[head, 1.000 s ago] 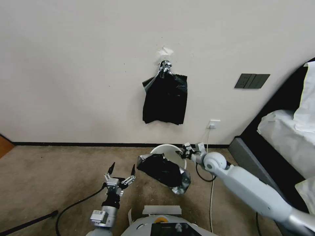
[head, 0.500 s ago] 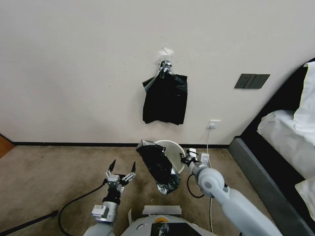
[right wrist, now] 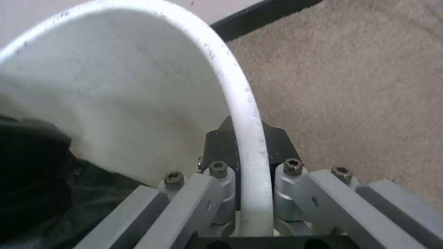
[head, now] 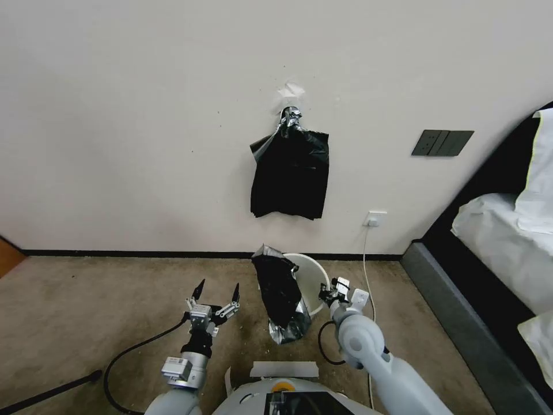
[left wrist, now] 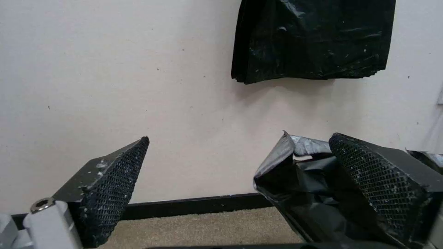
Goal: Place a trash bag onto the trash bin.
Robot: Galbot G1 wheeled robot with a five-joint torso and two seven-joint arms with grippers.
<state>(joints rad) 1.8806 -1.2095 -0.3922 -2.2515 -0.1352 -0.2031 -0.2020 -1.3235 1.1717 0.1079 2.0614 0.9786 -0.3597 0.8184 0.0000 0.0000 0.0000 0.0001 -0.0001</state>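
Your right gripper pinches the rim of the cream-white trash bin, which is tipped on the carpet near the wall; in the right wrist view the rim runs between its closed fingers. The black trash bag hangs from the bin's mouth at about its 9 o'clock side, its silvery bottom end sagging to the floor. Your left gripper hovers beside the bag, at the bag's 9 o'clock, fingers spread and holding nothing. A black bag bundle hangs on the wall above, at the bin's 12 o'clock.
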